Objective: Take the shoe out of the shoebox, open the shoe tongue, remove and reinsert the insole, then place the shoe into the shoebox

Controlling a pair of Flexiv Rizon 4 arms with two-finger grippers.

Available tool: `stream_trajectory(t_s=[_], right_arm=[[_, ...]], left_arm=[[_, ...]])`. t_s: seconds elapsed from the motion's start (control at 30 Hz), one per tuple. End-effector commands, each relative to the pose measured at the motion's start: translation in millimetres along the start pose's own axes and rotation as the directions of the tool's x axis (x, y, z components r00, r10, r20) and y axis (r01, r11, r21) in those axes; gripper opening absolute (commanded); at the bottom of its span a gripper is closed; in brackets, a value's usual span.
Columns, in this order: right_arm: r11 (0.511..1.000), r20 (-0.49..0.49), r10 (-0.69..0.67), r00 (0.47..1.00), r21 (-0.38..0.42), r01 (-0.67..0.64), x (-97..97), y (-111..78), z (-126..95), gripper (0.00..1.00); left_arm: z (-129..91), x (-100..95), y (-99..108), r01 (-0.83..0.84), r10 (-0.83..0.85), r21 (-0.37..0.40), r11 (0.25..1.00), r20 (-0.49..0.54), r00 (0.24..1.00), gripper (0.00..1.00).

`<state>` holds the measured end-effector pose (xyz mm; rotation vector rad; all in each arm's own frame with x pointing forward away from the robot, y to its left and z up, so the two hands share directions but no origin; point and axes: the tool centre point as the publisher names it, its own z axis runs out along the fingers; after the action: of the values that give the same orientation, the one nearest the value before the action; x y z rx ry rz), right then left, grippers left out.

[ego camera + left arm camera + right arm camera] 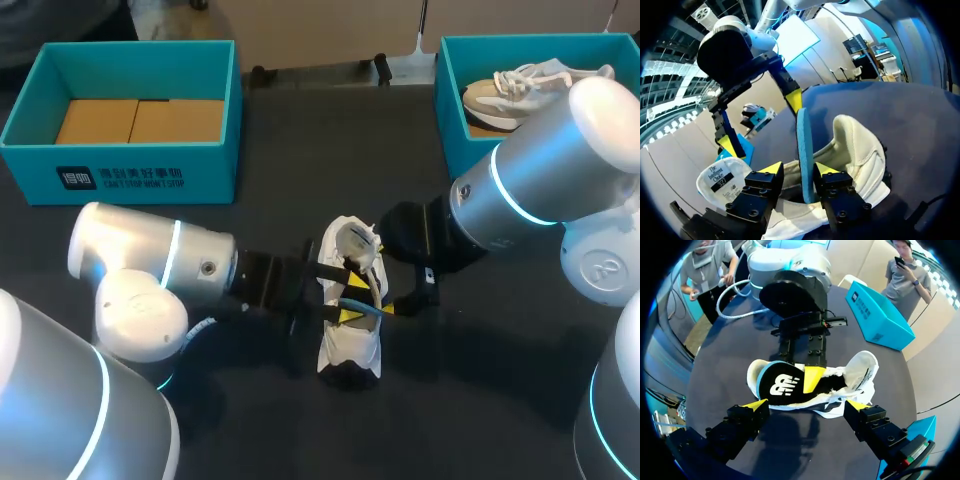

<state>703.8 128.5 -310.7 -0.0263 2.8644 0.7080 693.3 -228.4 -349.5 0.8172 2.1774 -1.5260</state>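
A white shoe (pixel 350 348) lies on the dark table between my two grippers. Its insole (pixel 358 307), blue underneath and black on top, stands on edge out of the shoe's mouth. In the left wrist view the insole (pixel 804 145) sits between the fingers of my left gripper (pixel 799 169); one finger touches it and a gap shows at the other. The shoe's heel (pixel 860 150) lies just beyond. My right gripper (pixel 807 405) stands wide open, facing the shoe (pixel 862 372) and the insole (pixel 780 385) from the other side without touching them.
A teal shoebox (pixel 455 130) at the back right holds another pale shoe (pixel 520 85). A second teal box (pixel 120 170) at the back left has brown cardboard in it. Both arms crowd the middle of the table (pixel 250 400).
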Motion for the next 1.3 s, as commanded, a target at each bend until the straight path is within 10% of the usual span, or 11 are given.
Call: stream_trajectory(t_s=[0.03, 0.3, 0.4, 0.93, 1.03, 1.3], right_arm=[[1.0, 0.002, 0.001, 1.0, 0.001, -0.001, 1.0, 0.3, 1.2, 1.0], [1.0, 0.002, 0.001, 1.0, 0.001, -0.001, 1.0, 0.3, 1.2, 1.0], [1.0, 0.002, 0.001, 1.0, 0.001, -0.001, 1.0, 0.3, 1.2, 1.0], [1.0, 0.002, 0.001, 1.0, 0.001, -0.001, 1.0, 0.3, 1.2, 1.0], [1.0, 0.002, 0.001, 1.0, 0.001, -0.001, 1.0, 0.3, 1.2, 1.0], [1.0, 0.002, 0.001, 1.0, 0.001, -0.001, 1.0, 0.3, 1.2, 1.0]], left_arm=[[-11.4, 7.0, -6.0, 0.0, 0.0, 0.009, 1.0, 0.006, 1.0, 0.38], [-9.8, 8.4, -12.1, -0.001, 0.001, 0.032, 0.999, 0.009, 1.0, 0.23], [-5.5, 10.2, -11.5, -0.008, 0.008, 0.035, 0.999, -0.003, 1.0, 0.0], [-3.4, 16.4, 15.5, -0.047, 0.045, -0.057, 0.997, -0.048, 0.998, 0.0], [-8.3, 14.1, 7.8, -0.031, 0.03, -0.042, 0.999, -0.022, 0.999, 0.38], [-12.2, 10.9, -11.0, -0.033, 0.033, 0.012, 0.999, -0.008, 0.999, 0.36]])
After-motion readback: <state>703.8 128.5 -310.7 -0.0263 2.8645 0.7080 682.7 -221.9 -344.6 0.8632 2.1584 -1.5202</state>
